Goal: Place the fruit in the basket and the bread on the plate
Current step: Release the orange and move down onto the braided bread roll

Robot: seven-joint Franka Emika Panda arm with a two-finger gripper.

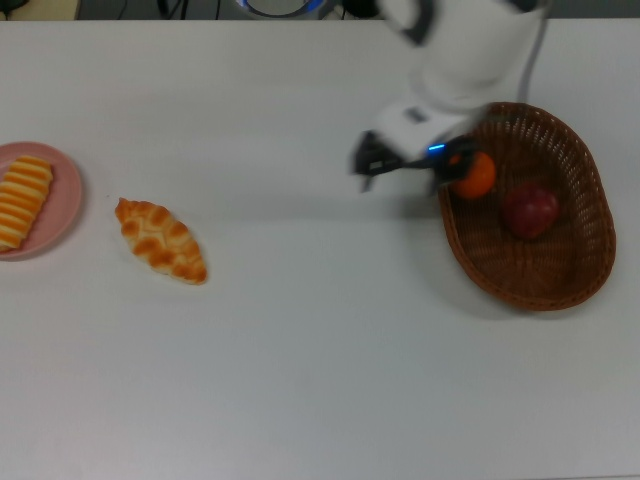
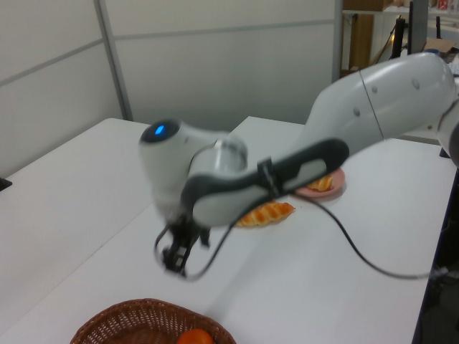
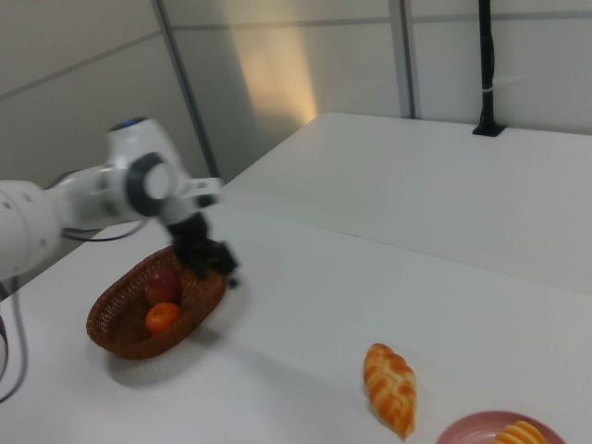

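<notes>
The orange (image 1: pixel 476 175) and the dark red apple (image 1: pixel 529 210) lie in the brown wicker basket (image 1: pixel 590 255), the orange against the rim on the top view's left. My gripper (image 1: pixel 401 167) hovers over the table just outside that rim, open and empty. In the left view the gripper (image 2: pixel 176 256) hangs above the table beyond the basket (image 2: pixel 136 320). The braided bread (image 1: pixel 160 240) lies on the table near the pink plate (image 1: pixel 66 210), which holds the striped bread (image 1: pixel 22 200). The right view shows the gripper (image 3: pixel 215 263) beside the basket (image 3: pixel 120 339).
The white table (image 1: pixel 320 360) stretches between basket and plate. A black cable (image 2: pixel 358 251) trails from the arm across the table in the left view. A black post (image 3: pixel 486 65) stands at the table's far edge in the right view.
</notes>
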